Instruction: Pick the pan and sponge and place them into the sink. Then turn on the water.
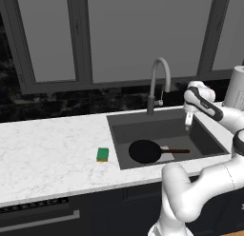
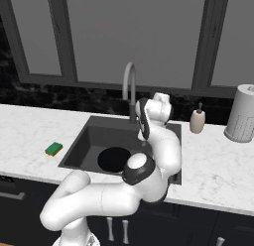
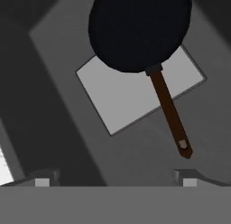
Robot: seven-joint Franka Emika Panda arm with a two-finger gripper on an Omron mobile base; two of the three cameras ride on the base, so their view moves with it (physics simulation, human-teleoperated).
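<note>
Round flat black frying pan (image 1: 145,151) lying on the floor of the large dark grey recessed sink (image 1: 123,135), toward its left and near side, partly over the lighter grey square patch (image 3: 131,99). Thin brown straight handle (image 1: 176,151) pointing right along the basin floor. Two-finger gripper (image 1: 188,123) poised above the right part of the basin, over the handle's end, jaws spread wide with nothing between them, clear of the pan. Small rectangular sponge (image 1: 102,154), green on top with a yellow-orange lower layer, flat on the white marble counter (image 1: 47,149), just left of the sink's left rim. Grey arched gooseneck faucet (image 1: 158,83) upright behind the far rim. Small beige soap dispenser (image 2: 197,120) and white perforated cylinder (image 2: 241,113) on the counter right of the sink.
</note>
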